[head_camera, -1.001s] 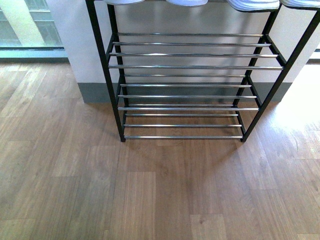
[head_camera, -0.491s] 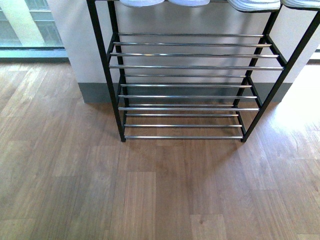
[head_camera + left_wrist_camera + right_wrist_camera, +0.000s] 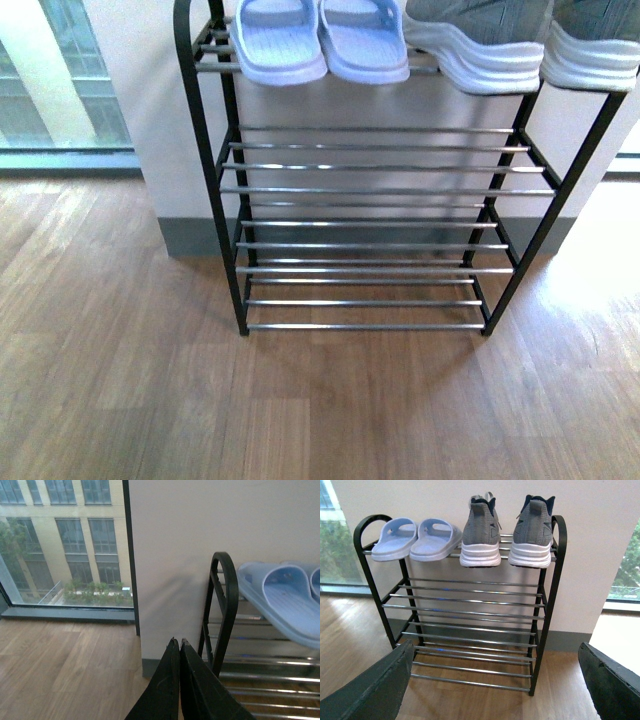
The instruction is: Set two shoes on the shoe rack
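A pair of grey knit sneakers sits on the top tier of the black-framed shoe rack (image 3: pixel 542 630), heels facing out, white soles resting on the silver bars. Seen from the right wrist camera, the left sneaker (image 3: pixel 481 532) and the right sneaker (image 3: pixel 532 530) stand upright side by side with a narrow gap between them, straight ahead of the right tool (image 3: pixel 495 680) and above it. That tool's two dark fingers (image 3: pixel 375 690) are spread wide, one at each lower corner of the view, with nothing between them and the rack's lower tiers showing in the gap.

Beside the sneakers, toward the rack's other end, lie two pale blue slippers (image 3: pixel 415 540), touching each other. In the front view, only the white soles and lower grey parts of the sneakers (image 3: pixel 520 60) show at the top of the rack, next to the slippers (image 3: pixel 320 40); the three lower tiers hold nothing, and neither arm appears.

The left tool (image 3: pixel 179 645) has its fingers pressed together, tips meeting, gripping nothing. Just beyond its tips rises the rounded corner of the rack frame (image 3: pixel 225 605), with one blue slipper (image 3: pixel 285 600) past it on the top tier. The rack stands on a wooden floor (image 3: pixel 120 380) against a white wall (image 3: pixel 200 520), next to a window (image 3: pixel 65 540).
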`<action>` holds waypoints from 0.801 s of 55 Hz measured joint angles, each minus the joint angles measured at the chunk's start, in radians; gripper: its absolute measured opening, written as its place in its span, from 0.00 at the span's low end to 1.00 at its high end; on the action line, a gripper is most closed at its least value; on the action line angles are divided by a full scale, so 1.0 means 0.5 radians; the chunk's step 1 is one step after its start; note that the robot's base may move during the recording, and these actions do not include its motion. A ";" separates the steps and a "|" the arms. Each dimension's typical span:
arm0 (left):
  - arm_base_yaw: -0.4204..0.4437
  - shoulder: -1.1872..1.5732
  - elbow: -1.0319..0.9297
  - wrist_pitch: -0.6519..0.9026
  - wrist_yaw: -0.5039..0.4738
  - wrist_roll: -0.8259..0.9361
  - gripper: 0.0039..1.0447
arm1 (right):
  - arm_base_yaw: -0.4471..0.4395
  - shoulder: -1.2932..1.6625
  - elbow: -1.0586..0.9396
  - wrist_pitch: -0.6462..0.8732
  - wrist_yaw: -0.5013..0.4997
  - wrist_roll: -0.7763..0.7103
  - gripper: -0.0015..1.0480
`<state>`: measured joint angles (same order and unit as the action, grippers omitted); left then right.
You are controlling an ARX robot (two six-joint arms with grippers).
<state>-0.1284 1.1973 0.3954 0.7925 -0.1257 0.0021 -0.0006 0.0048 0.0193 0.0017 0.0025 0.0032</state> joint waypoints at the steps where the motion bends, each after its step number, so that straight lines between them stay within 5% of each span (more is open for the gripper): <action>1: 0.008 -0.024 -0.030 0.005 0.008 0.000 0.01 | -0.001 0.000 0.000 0.000 0.000 0.000 0.91; 24: 0.243 -0.568 -0.500 -0.065 0.237 0.000 0.01 | -0.001 0.000 0.000 0.000 0.001 0.000 0.91; 44: 0.249 -1.023 -0.700 -0.304 0.250 0.000 0.01 | -0.001 0.000 0.000 0.000 0.001 0.000 0.91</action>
<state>-0.0040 0.6857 0.0456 0.6403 -0.0006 0.0021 -0.0010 0.0048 0.0193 0.0017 0.0029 0.0032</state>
